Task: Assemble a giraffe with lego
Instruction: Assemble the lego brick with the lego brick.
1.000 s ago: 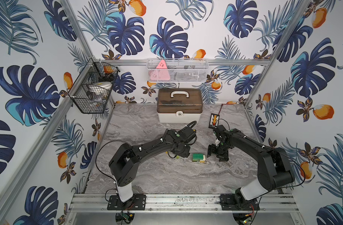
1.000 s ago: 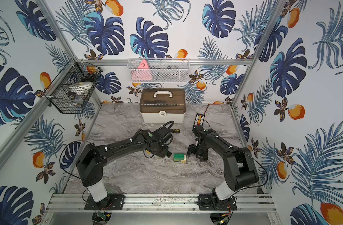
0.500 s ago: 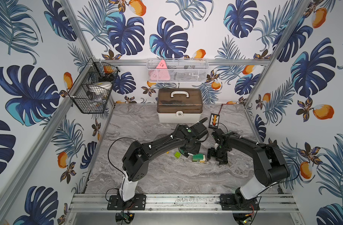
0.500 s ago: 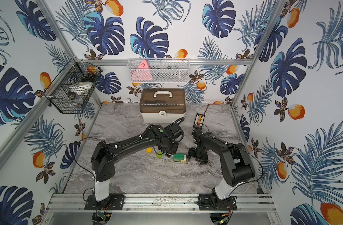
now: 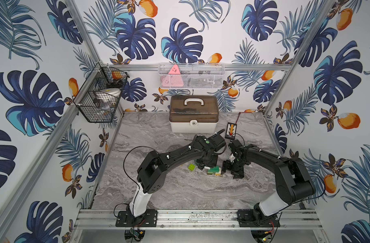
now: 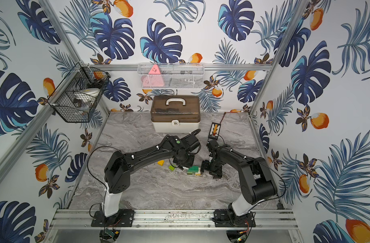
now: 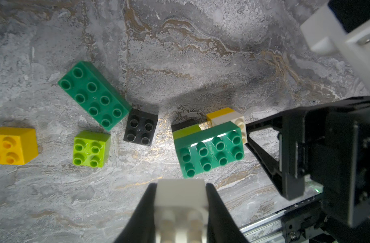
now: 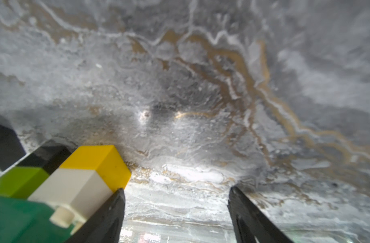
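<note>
The giraffe (image 7: 211, 149) is a joined piece lying on the table: a long green brick across a lime-and-black column and a white-and-yellow column; both top views show it (image 5: 214, 170) (image 6: 193, 170). My left gripper (image 7: 181, 185) is shut on a white brick (image 7: 181, 195) and hovers just beside the green brick. My right gripper (image 8: 176, 191) is open on the giraffe's other side, one finger (image 8: 114, 206) against the white-and-yellow column (image 8: 85, 178). Loose lego lies nearby: a long green brick (image 7: 93, 94), a lime one (image 7: 90, 148), a black one (image 7: 141, 127) and a yellow one (image 7: 11, 145).
A brown-lidded toolbox (image 5: 193, 113) stands at the back of the marble table. A small black device with a cable (image 5: 231, 130) lies behind the right arm. A wire basket (image 5: 100, 98) and a mesh shelf (image 5: 191, 75) hang on the walls. A metal rail (image 5: 190, 218) runs along the front.
My left arm has swung right from the loose bricks to the joined piece, staying shut. The right gripper has held its place beside that piece.
</note>
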`<state>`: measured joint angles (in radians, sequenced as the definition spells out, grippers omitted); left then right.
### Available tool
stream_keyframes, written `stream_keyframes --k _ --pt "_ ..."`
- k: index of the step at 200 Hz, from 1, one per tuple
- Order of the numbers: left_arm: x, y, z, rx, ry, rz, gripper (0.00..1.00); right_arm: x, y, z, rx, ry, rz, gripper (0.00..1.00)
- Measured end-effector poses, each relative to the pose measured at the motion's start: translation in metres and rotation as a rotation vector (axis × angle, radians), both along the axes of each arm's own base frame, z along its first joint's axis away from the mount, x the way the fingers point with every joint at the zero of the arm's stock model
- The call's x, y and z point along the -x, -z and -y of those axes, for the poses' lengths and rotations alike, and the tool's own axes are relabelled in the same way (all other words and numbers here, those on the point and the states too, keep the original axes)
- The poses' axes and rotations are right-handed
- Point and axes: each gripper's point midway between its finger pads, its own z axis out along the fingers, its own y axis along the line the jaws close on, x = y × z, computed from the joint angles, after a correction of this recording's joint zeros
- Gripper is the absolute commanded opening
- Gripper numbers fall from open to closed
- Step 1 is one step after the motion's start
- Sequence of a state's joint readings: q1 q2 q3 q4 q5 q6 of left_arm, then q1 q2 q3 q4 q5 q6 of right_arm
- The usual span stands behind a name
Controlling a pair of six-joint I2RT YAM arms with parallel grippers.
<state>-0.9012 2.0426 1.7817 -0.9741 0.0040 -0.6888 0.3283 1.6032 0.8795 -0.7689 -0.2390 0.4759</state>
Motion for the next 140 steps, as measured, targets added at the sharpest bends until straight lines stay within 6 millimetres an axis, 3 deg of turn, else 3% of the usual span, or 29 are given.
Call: stream_keyframes --k 39,83,140 --pt "-0.004 0.005 0.009 0.013 -0.012 -0.013 0.12 0.003 -0.009 -0.002 -0.035 -0.013 0.045 0.8" --pt "-0.008 0.012 0.015 0.01 -0.014 -0.02 0.12 -0.013 -0.04 0.003 -0.038 -0.001 0.158 0.81" --pt "-0.011 0.015 0.015 -0.015 -0.014 -0.01 0.12 -0.018 -0.054 0.012 -0.037 0.033 0.195 0.81"
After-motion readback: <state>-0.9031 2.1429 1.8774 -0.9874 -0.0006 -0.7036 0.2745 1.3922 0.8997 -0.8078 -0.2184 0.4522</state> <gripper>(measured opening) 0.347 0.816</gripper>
